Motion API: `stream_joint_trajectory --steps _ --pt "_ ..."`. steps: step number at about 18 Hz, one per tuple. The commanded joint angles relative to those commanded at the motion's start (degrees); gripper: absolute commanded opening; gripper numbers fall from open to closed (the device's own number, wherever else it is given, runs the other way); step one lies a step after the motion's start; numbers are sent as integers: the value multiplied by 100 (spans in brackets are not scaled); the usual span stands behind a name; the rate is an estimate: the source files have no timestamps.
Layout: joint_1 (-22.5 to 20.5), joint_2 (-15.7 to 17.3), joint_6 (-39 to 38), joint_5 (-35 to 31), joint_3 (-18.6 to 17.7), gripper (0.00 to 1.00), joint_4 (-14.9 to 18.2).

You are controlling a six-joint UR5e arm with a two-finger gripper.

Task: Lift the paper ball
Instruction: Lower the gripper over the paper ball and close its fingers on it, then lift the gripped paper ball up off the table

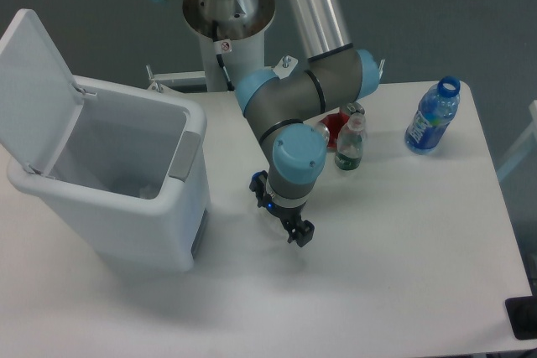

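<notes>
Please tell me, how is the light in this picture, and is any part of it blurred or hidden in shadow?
Fixed camera view: even, soft light; a faint shadow lies on the table under the gripper; the bin casts a soft shadow in front of it; the image is slightly soft overall, and the paper ball cannot be made out.

The bin (117,182) stands on the left of the worktop (403,249), its lid (38,81) tipped up and back on the far-left side. Something lies inside it — too unclear to name. The arm's base (228,14) sits behind the worktop's far edge, and the arm reaches forward to mid-worktop, the pincer (298,232) just right of the bin's front corner. Behind and right of the pincer stand 2 small bottles, touching or nearly so. A larger bottle (433,116) stands well apart — near the far-right corner.
</notes>
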State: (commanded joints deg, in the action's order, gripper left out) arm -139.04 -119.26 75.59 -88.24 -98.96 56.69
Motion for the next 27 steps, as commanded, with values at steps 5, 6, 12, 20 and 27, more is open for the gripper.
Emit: stream_joint_trajectory --steps 5,6,12,20,27 --pt "0 -53 9 -36 18 71 -9" --pt "0 -53 0 -36 18 58 -18" --pt "0 -79 -44 -80 114 14 -18" --pt "-272 113 -246 -27 650 11 44" --pt "-615 246 -299 -88 1782 12 903"
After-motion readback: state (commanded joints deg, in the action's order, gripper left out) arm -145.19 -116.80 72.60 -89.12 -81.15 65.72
